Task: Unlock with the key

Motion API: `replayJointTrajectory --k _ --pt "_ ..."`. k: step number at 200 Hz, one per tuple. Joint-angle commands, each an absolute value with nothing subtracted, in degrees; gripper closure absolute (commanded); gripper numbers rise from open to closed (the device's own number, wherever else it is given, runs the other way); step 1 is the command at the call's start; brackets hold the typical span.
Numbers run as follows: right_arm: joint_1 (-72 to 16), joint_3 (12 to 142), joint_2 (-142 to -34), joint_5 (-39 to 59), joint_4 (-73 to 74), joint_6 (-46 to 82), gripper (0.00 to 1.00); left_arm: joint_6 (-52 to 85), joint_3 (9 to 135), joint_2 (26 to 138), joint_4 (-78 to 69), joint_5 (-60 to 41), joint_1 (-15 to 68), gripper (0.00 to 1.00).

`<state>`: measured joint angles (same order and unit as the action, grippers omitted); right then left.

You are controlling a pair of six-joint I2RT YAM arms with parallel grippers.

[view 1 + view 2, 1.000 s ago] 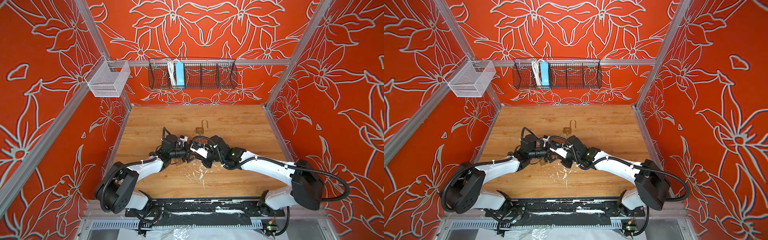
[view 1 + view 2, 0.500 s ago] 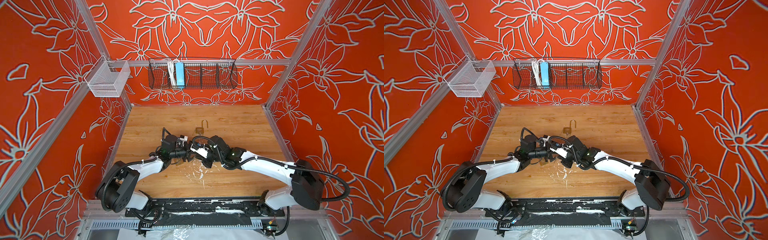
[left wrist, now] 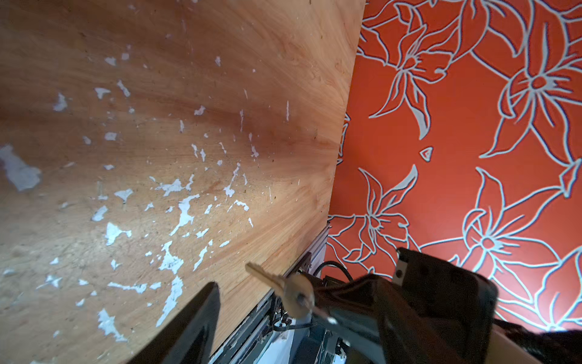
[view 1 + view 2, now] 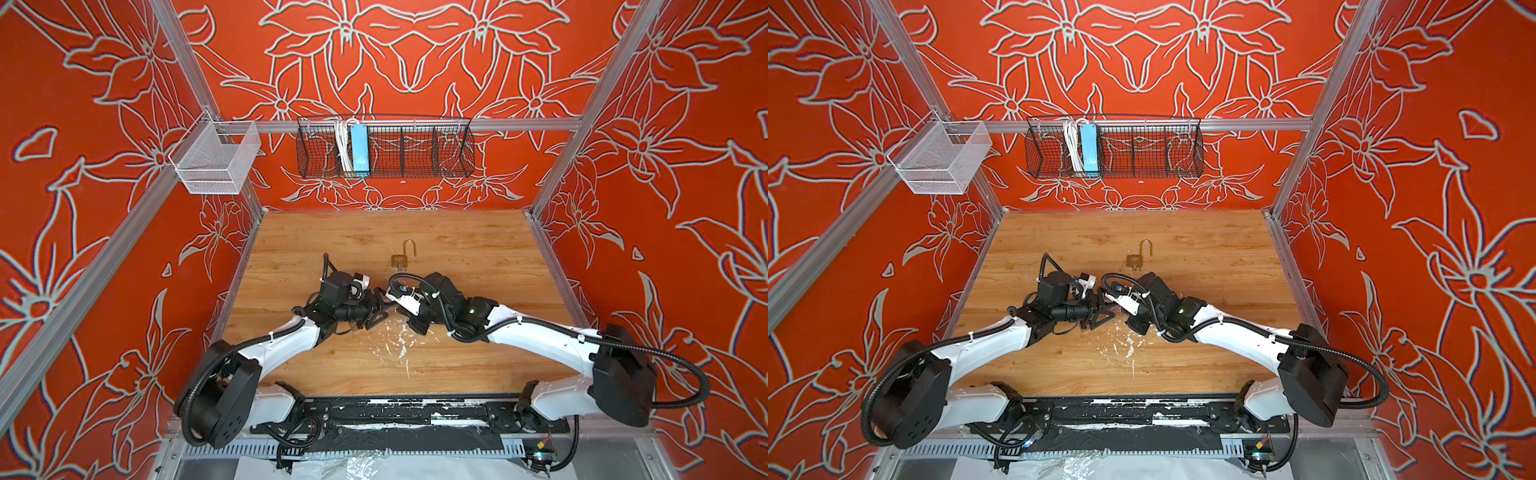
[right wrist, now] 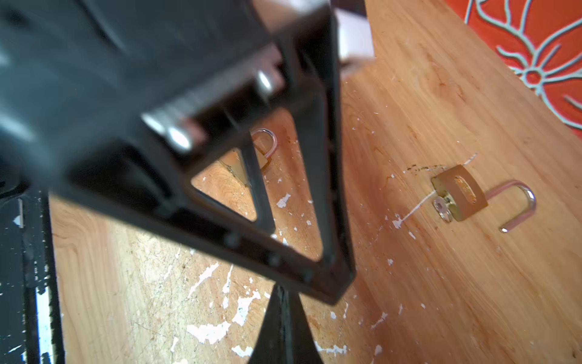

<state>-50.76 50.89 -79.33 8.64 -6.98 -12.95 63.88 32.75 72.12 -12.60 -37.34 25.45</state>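
Padlock (image 4: 400, 260) flat on the wooden bench (image 4: 478, 249) in both top views, shackle swung open, just beyond the spot where the two arms meet mid-bench. Left claw (image 4: 379, 309) has its fingers spread apart, and the right claw (image 4: 393, 306) pokes its tip in between them, fingers pressed together. Over to the left wrist camera: there's the key (image 3: 285, 286), silver, round head pinched at the tip of the right claw, blade sticking out free over the scuffed wood, with one left finger (image 3: 198, 318) off to the side, not touching it. Right wrist camera now: the left claw's black finger frame fills the shot, blurred. The open padlock lies clear of both claws, a small silver piece at its keyhole end. Through the frame a second padlock (image 5: 263, 151) peeks out, shackle closed.
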Motion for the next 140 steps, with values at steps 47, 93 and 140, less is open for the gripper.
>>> replayJointTrajectory --k 47,93,140 --pt "-51.06 49.99 -76.75 7.08 -7.29 -11.51 1.00 43.19 31.40 60.13 3.83 -24.02 24.96 0.33" --pt "-50.98 53.66 -76.29 14.55 -10.00 -10.85 1.00 22.04 19.52 43.19 -16.08 -20.95 27.42 0.50" --pt "-51.00 56.84 -75.85 20.92 -8.38 -5.74 1.00 2.64 11.65 34.43 -27.26 -19.59 29.49 0.55"
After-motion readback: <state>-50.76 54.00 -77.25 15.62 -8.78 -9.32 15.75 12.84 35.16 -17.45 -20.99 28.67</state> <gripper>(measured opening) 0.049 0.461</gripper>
